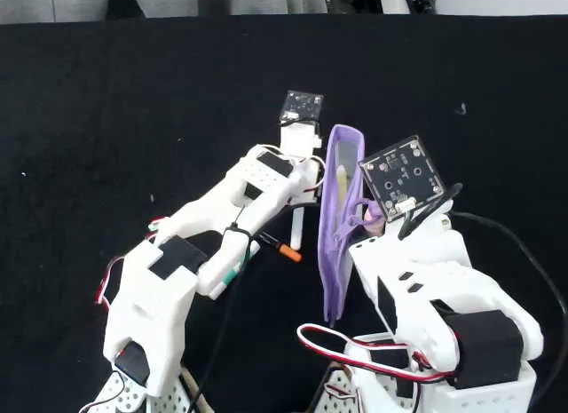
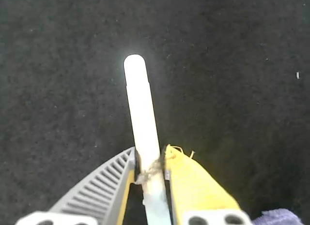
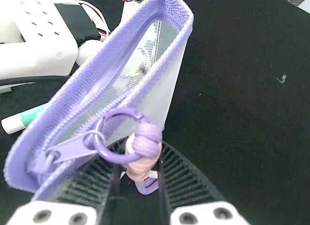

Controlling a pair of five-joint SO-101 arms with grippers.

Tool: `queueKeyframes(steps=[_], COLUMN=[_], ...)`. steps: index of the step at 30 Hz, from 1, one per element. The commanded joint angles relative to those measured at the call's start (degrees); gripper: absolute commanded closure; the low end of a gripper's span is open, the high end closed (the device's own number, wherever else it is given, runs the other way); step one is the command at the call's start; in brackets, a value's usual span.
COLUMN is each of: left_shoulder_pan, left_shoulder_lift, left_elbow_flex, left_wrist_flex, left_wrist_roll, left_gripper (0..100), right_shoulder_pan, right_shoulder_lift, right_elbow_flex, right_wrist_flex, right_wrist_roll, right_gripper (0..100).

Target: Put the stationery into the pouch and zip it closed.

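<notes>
**A:** Pouch (image 1: pixel 335 253) is held upright over the surface (image 1: pixel 133 102), mouth open. The right fingers (image 3: pixel 186 181) are clenched on its zipper charm (image 3: pixel 140 147), and the left fingers (image 2: pixel 193 186) are grasping a white pen (image 2: pixel 140 109) just beside it.

**B:** The pen could snag the rim and slip free.

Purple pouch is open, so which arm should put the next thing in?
Left. The left gripper is shut on a white pen close beside the open pouch. The right gripper is shut on the pouch's zipper end, holding it up.
</notes>
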Motion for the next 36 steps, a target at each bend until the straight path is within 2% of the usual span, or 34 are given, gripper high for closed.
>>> queueKeyframes(steps=[1,2,5,9,12,18,23,28,33,36], left_shoulder_pan=[-0.92,-1.71,-6.64,-14.55,-18.42,-18.51,-12.79,-3.74,3.3,5.41], left_shoulder_lift=[-0.88,-0.97,-3.43,-10.37,-17.93,-34.73,-50.29,-69.01,-86.59,-90.64], left_elbow_flex=[-1.45,-1.8,-3.82,-5.93,-5.67,-5.58,-2.86,11.56,33.8,41.45], left_wrist_flex=[-0.44,-0.44,0.62,4.13,3.87,3.87,2.64,-8.0,-27.78,-36.66], left_wrist_roll=[-0.7,-0.7,-0.53,-0.35,-0.35,-0.7,-0.79,-0.79,-0.97,-4.75], left_gripper=[94,97,97,97,97,97,97,97,97,97], right_shoulder_pan=[0.79,0.88,0.88,0.88,0.88,0.79,0.53,0.53,0.53,0.44], right_shoulder_lift=[-0.22,-0.22,-0.22,-0.22,-0.22,-0.22,-0.22,-0.22,-0.22,-0.22], right_elbow_flex=[-0.48,-0.48,-0.48,-0.48,-0.48,-0.31,-0.13,-0.13,-0.13,-0.04], right_wrist_flex=[0.09,0.09,0.18,0.53,0.53,0.53,0.53,0.53,0.53,0.53], right_wrist_roll=[-0.53,-0.53,-0.53,-0.53,-0.53,-0.53,-0.53,-0.53,-0.44,-0.44], right_gripper=[98.7,98.7,98.7,98.7,98.7,98.7,98.7,98.7,98.7,98.7])
